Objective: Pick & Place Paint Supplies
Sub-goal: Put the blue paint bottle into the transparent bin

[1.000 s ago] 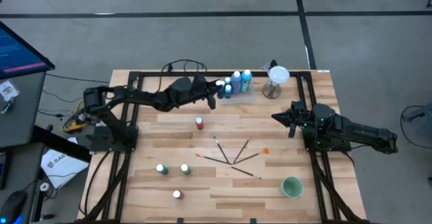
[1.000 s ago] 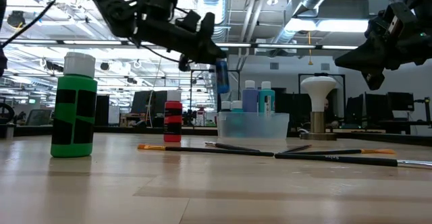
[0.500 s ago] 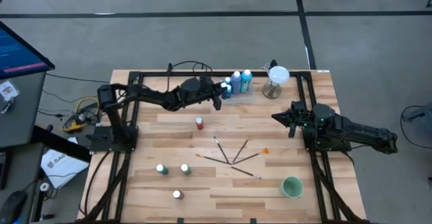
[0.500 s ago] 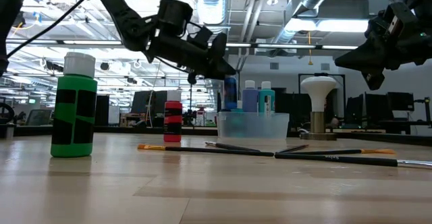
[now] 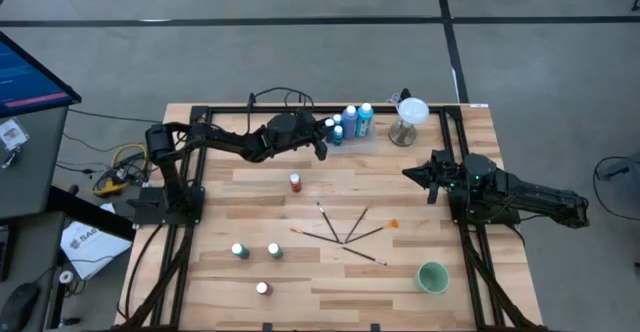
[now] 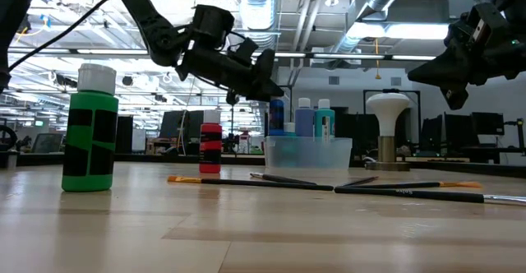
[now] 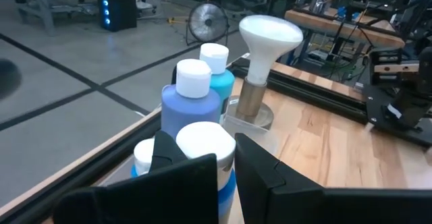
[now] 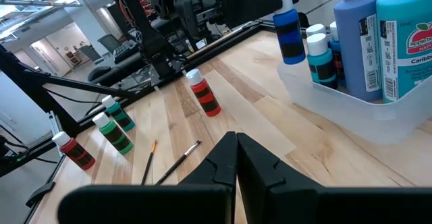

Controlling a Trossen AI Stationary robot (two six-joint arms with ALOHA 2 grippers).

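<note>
- Left gripper [image 5: 322, 142] reaches to the far side of the table, at the near-left edge of the clear tray [image 6: 308, 152]. Its fingers [image 7: 260, 166] are clamped on a small blue bottle [image 6: 277, 113] with a white cap, one on each side of the bottle just below the cap.
- In the low view the held bottle hangs upright above the tray's left end, its base above the rim, not resting on anything I can see.
- Inside the tray: a tall blue bottle [image 5: 350, 120] and a tall teal bottle [image 5: 365, 119] standing side by side, plus small blue bottles [image 8: 320, 55] to the left of them. The left wrist view shows one small white cap [image 7: 144, 153] right beside the held bottle.
- White-topped stand [image 5: 408, 117] sits just to the right of the tray, apart from it.
- Right gripper [image 5: 412, 173] hovers over the table's right side, well away from the tray. In its wrist view the fingers [image 8: 226, 158] are pressed together with nothing between them.
- Red bottle [image 5: 295, 182] stands alone, nearer the middle of the table than the tray.
- Paintbrushes [image 5: 345, 232] lie fanned out at mid-table, handles crossing.
- Two green bottles [image 5: 256, 251] stand side by side near the front left; another red bottle [image 5: 262, 289] closer to the front edge.
- Green cup [image 5: 432, 277] at front right, away from the brushes.
</note>
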